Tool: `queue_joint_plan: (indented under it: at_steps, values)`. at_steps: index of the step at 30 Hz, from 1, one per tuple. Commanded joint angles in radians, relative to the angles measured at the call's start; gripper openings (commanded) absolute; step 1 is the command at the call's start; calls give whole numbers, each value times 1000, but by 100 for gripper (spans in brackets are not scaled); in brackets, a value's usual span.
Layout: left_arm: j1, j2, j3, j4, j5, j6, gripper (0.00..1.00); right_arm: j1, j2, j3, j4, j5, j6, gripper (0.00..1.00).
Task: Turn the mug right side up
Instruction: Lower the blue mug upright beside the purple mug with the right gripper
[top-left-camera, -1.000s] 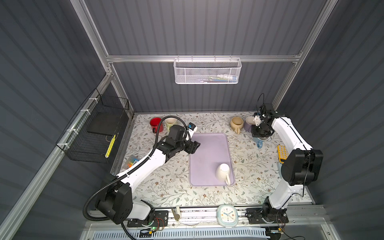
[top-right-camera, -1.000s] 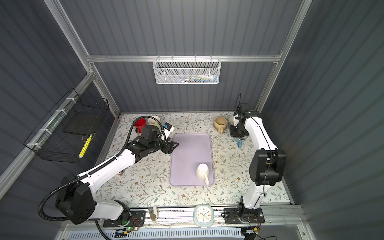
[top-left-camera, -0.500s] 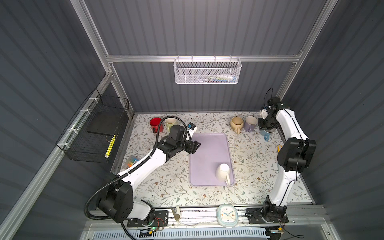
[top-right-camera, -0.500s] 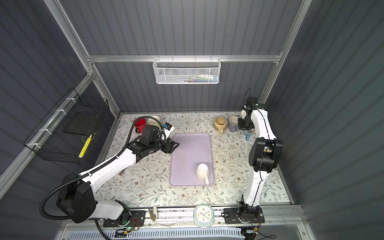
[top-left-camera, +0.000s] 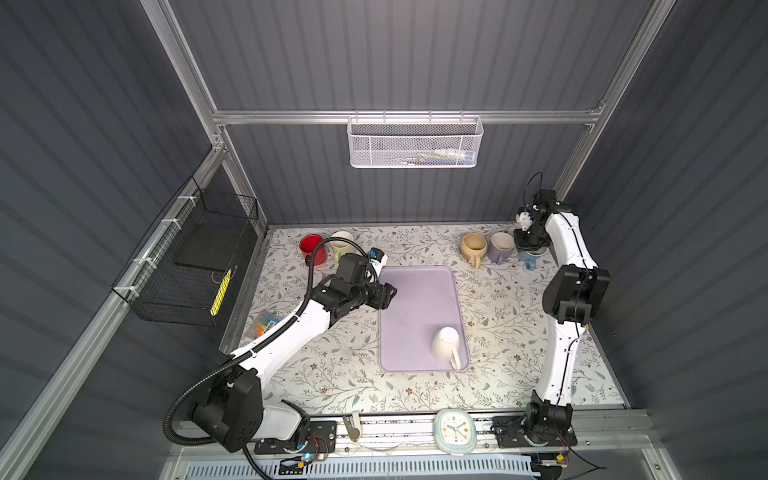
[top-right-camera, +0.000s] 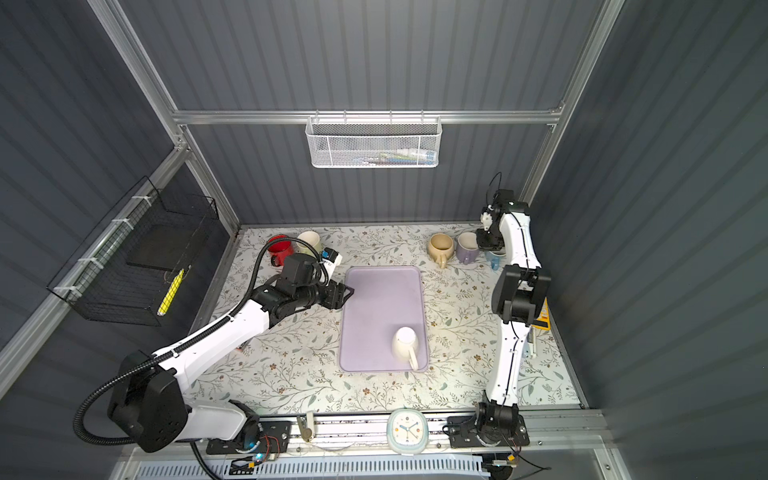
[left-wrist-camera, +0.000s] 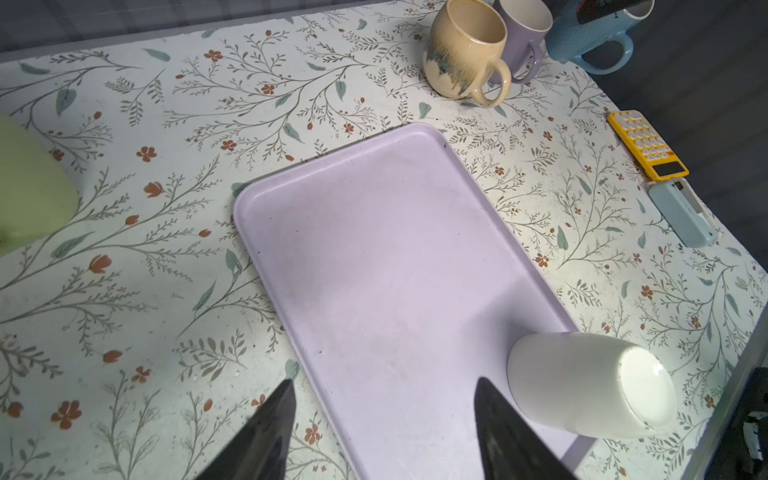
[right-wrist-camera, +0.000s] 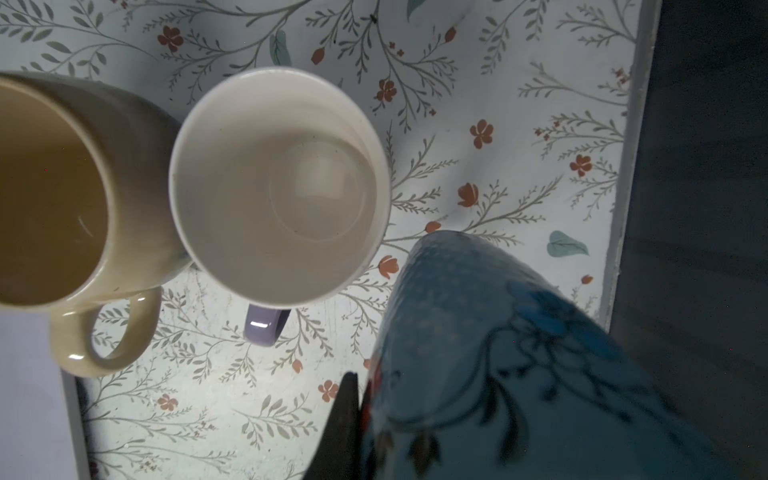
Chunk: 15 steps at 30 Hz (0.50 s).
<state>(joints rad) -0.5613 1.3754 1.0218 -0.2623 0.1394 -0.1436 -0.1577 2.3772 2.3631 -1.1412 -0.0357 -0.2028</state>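
A white mug (top-left-camera: 445, 345) (top-right-camera: 405, 343) (left-wrist-camera: 582, 386) stands upside down, base up, on the near right part of the lilac tray (top-left-camera: 415, 299) (top-right-camera: 378, 299) (left-wrist-camera: 374, 249), its handle toward the front. My left gripper (top-left-camera: 388, 293) (top-right-camera: 347, 293) (left-wrist-camera: 382, 380) hovers open and empty over the tray's left rim, well short of the white mug. At the back right, my right gripper (top-left-camera: 528, 243) (top-right-camera: 489, 243) is shut on the wall of a blue patterned mug (top-left-camera: 530, 259) (top-right-camera: 494, 259) (right-wrist-camera: 498, 353), mouth up. One finger (right-wrist-camera: 345, 415) shows outside it.
A beige mug (top-left-camera: 473, 247) and a purple mug (top-left-camera: 500, 247) stand upright left of the blue one. Red (top-left-camera: 311, 247) and green (top-left-camera: 341, 243) mugs sit at the back left. A yellow calculator (left-wrist-camera: 646, 143) lies by the right edge and a clock (top-left-camera: 455, 430) on the front rail.
My right arm has carried the blue mug back and to the right, ending beside the purple mug near the back corner. The left arm has hardly moved.
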Motion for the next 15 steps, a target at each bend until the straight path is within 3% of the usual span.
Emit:
queue_joint_plan:
  at_steps: [1, 15]
  values:
    - [-3, -42, -19, -35, -38, -51, 68, -11, 26, 68, -20, 3, -33, 0]
    - [-18, -38, -15, -40, -70, -72, 67, -31, 63, 64, 33, -23, -35, 0]
